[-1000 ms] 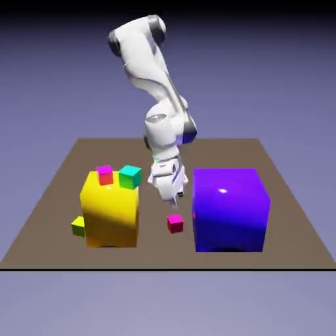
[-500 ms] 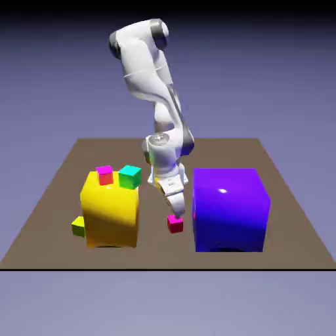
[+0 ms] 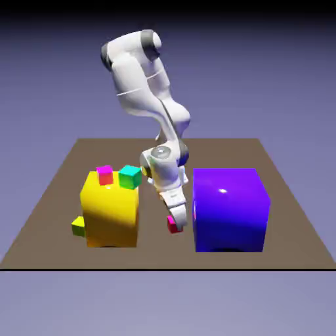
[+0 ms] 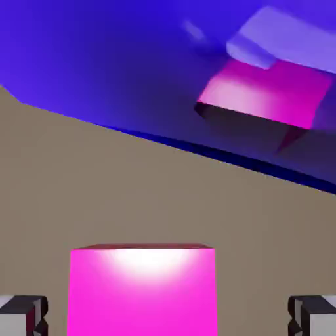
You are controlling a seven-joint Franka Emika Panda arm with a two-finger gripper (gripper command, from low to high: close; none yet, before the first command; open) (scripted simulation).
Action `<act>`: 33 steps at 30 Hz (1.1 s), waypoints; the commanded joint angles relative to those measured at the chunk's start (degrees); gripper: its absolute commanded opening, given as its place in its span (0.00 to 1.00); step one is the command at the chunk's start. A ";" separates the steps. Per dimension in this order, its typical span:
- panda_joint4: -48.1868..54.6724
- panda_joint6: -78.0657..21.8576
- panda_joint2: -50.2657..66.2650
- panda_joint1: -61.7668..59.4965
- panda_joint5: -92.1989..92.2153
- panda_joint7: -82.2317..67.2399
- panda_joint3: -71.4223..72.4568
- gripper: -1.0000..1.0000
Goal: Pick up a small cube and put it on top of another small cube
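So compared to a second ago the hand has dropped a fair bit and swung in toward the big purple cube [image 3: 230,209]. Back then the gripper [image 3: 177,222] hung above the small cube [image 3: 173,225] with a clear gap; now its fingers are down around it, partly hiding it in the exterior view. The upper arm has also rolled over toward that view's left, and the wrist sits lower. None of the cubes have shifted.

Pose now: the arm comes down in a bent, twisted line, with the hand angled down and slightly toward the purple cube, close beside its near-left face.

Jaws are spread wide, not clamped on anything. In the hand view the two grey fingertips [image 4: 23,314] sit out at the bottom corners, with the small cube's [image 4: 143,291] magenta top between them and a visible gap of table [image 4: 98,190] on each side. The purple cube's [image 4: 98,59] glossy wall fills the top of that view and mirrors the little cube.

The small cube is still on the table, just left of the purple cube's front-left corner in the exterior view, not lifted.
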 commanded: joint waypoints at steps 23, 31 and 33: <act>-4.02 -7.63 7.13 -28.56 19.38 -14.38 32.34 0.00; 0.92 -18.70 4.66 -40.37 13.79 -11.40 45.10 0.00; 3.08 -21.53 3.83 -43.67 11.17 -9.36 49.25 0.00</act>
